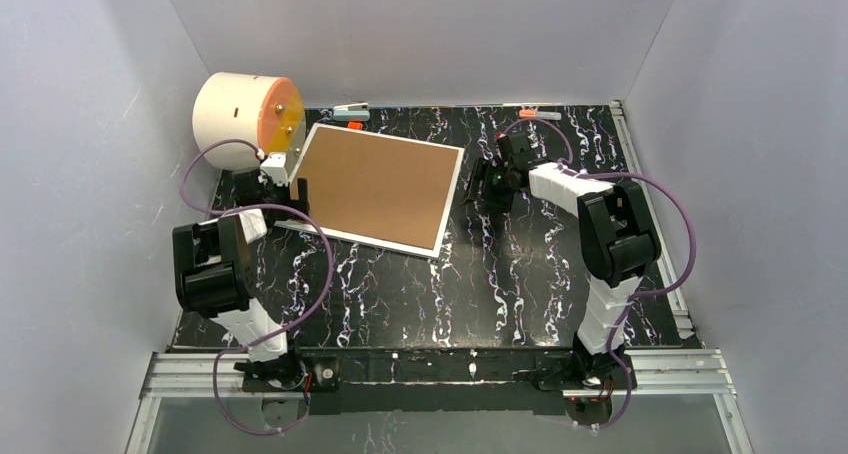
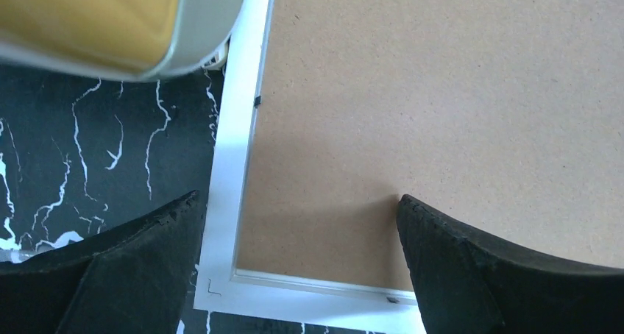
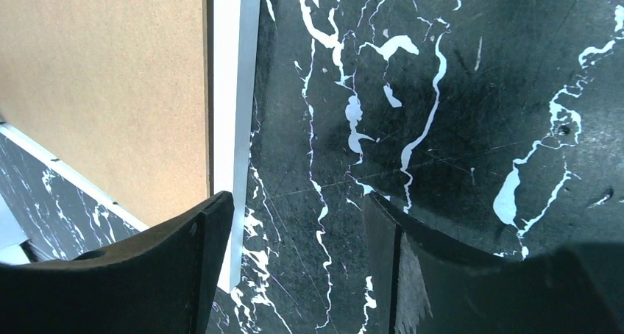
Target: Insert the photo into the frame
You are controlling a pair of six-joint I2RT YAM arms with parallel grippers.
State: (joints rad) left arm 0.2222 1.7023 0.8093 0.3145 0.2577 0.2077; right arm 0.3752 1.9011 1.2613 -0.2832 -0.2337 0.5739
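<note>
The frame (image 1: 378, 186) lies face down on the black marbled table, its brown board back up inside a thin white edge. The photo is out of view in every frame. My left gripper (image 1: 290, 187) hangs open over the frame's left corner; in the left wrist view its fingertips straddle the white edge (image 2: 232, 165) and the brown back (image 2: 441, 113), the gripper (image 2: 298, 198) holding nothing. My right gripper (image 1: 486, 188) stands open just off the frame's right side; in the right wrist view that gripper (image 3: 298, 201) is over bare table, its left finger next to the frame's edge (image 3: 234, 91).
A white drum with an orange-yellow face (image 1: 245, 114) stands at the back left, close to the frame's far-left corner, and shows in the left wrist view as well, where the drum (image 2: 110, 25) fills the top left. Two small clips (image 1: 351, 108) (image 1: 532, 111) lie by the back wall.
</note>
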